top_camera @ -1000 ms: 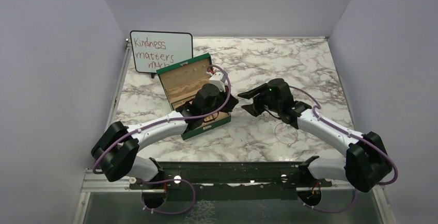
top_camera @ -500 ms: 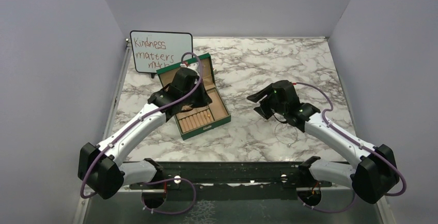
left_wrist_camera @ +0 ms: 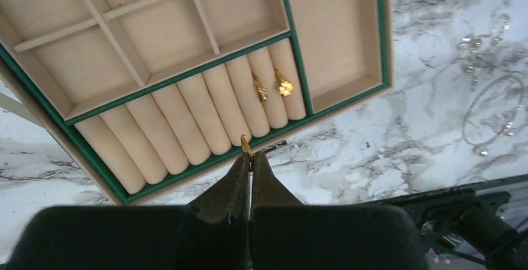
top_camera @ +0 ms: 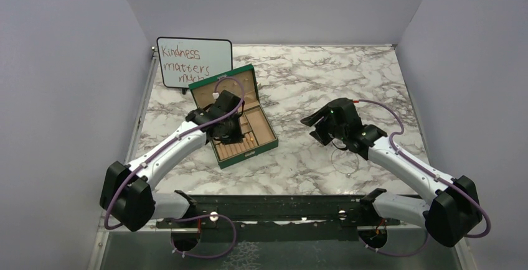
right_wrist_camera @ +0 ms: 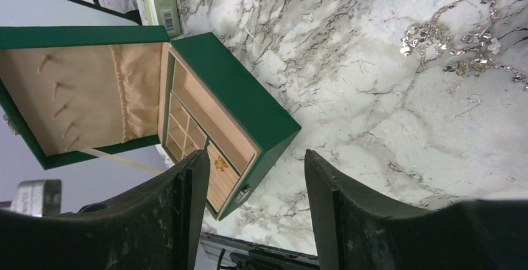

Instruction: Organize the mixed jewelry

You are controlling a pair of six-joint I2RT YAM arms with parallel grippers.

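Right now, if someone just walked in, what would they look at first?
Probably the open green box left of middle, where the left gripper pinches a tiny gold piece by the tan ring rolls. Then the sparkly silver bits scattered on the marble near the open right gripper, and the whiteboard saying "Kindness matters" at the back left.

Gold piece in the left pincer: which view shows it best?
Left wrist: the gold piece pokes from the shut left pincer, close and sharp. Top external hides it under the arm; right wrist does not show it.
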